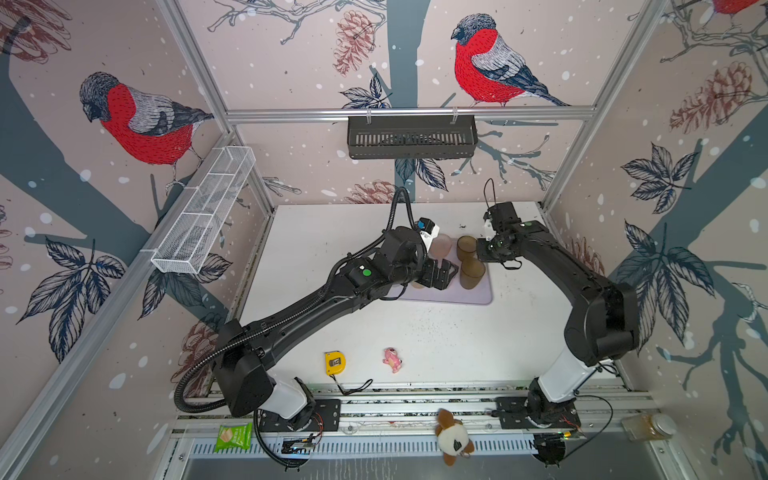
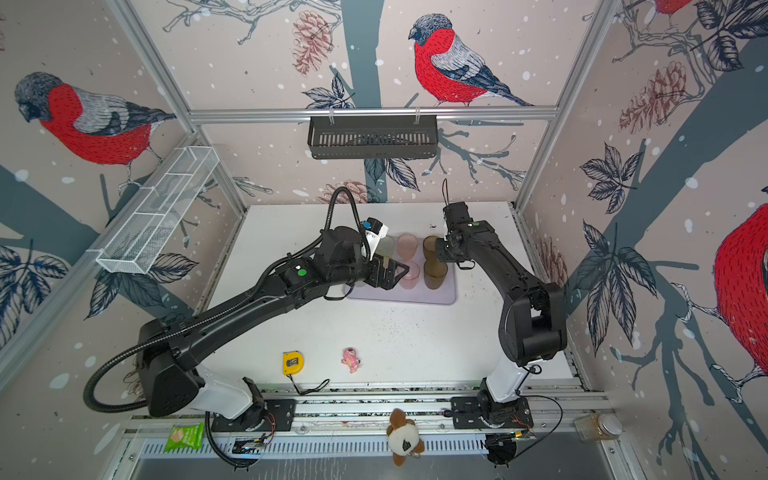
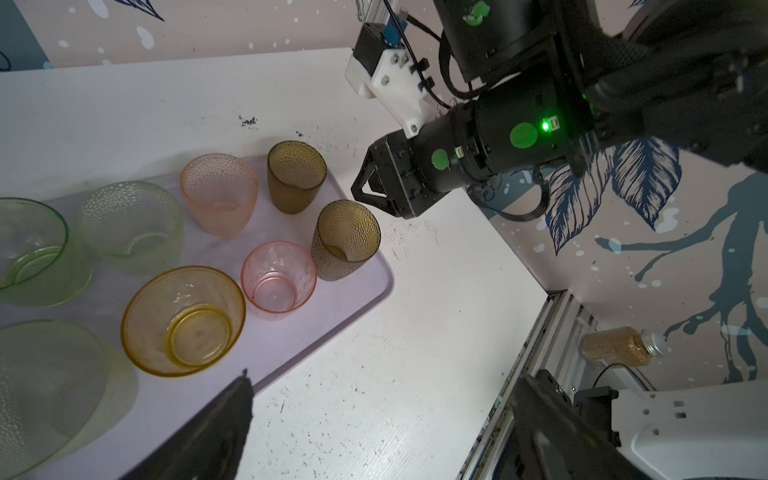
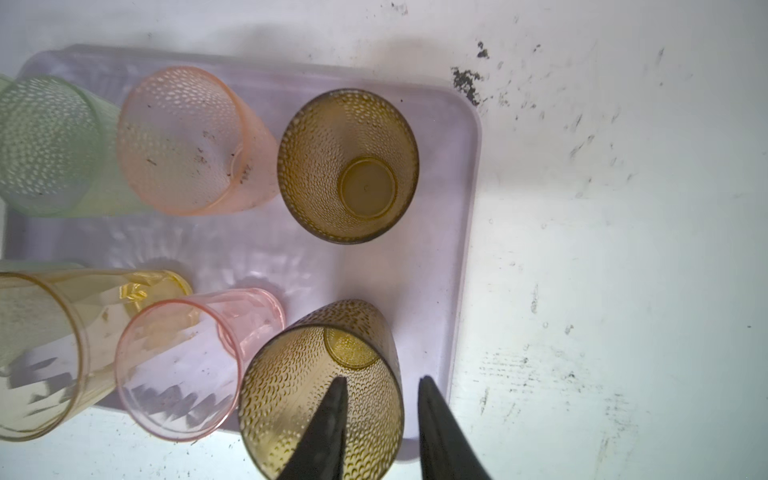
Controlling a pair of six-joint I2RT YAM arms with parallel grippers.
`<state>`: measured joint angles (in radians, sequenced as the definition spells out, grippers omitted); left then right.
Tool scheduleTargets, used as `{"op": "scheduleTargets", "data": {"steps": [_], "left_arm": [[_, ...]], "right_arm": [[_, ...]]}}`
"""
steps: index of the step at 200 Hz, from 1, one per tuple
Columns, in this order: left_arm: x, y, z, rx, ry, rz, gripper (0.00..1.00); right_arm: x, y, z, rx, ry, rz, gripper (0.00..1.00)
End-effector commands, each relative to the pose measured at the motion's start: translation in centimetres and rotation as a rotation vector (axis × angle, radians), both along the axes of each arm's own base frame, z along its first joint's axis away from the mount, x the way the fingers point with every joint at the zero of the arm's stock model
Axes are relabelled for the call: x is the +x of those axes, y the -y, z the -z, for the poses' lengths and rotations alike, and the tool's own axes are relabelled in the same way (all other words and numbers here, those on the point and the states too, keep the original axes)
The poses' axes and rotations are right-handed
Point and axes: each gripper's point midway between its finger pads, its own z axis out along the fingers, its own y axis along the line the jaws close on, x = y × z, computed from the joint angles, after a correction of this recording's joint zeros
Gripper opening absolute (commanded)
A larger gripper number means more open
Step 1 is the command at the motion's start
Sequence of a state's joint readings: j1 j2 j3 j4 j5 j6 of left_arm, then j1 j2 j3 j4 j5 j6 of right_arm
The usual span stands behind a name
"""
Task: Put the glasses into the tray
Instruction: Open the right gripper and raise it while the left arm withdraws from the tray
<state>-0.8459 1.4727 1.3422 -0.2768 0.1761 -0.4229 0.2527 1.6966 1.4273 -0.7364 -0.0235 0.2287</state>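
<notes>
I think I am at the very end of the job; all eight glasses (image 3: 183, 320) that I can count stand inside the tray (image 4: 436, 249), mouths up; I see none out on the tabletop (image 4: 582, 291) around the tray.

My right claw (image 4: 381, 379) is at the brown glass (image 4: 291, 374) in a corner of the tray; both fingers are clear of the glass, close to its rim, with no glass wall between them; the fingers are a little apart and do not seem to squeeze the wall, so I think the glass stands on its own. My left claw (image 1: 442, 276) hangs above the middle of the tray, spread wide, with nothing in it.

Next, I think my right claw should go straight up first; the fingers are still close to the glass, so a move to the side could tip it into the pink glass (image 4: 178, 365) just beside it, or over the tray's rim; after that, both claws can move away from the tray.
</notes>
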Motion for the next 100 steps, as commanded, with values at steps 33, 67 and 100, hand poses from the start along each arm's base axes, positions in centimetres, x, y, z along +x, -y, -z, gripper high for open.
{"op": "scheduleTargets", "data": {"steps": [33, 67, 100], "left_arm": [[2.1, -3.4, -2.1, -0.042, -0.008, -0.085, 0.97], [3.7, -6.4, -1.6, -0.012, -0.07, -0.143, 0.97], [5.2, -10.3, -0.5, 0.025, -0.138, -0.217, 0.97]], "right_arm": [[0.5, -0.4, -3.8, 0.011, 0.078, -0.006, 0.43], [0.5, -0.3, -5.5, 0.027, 0.125, 0.005, 0.48], [0.1, -0.4, -6.5, 0.057, 0.161, 0.026, 0.52]]}}
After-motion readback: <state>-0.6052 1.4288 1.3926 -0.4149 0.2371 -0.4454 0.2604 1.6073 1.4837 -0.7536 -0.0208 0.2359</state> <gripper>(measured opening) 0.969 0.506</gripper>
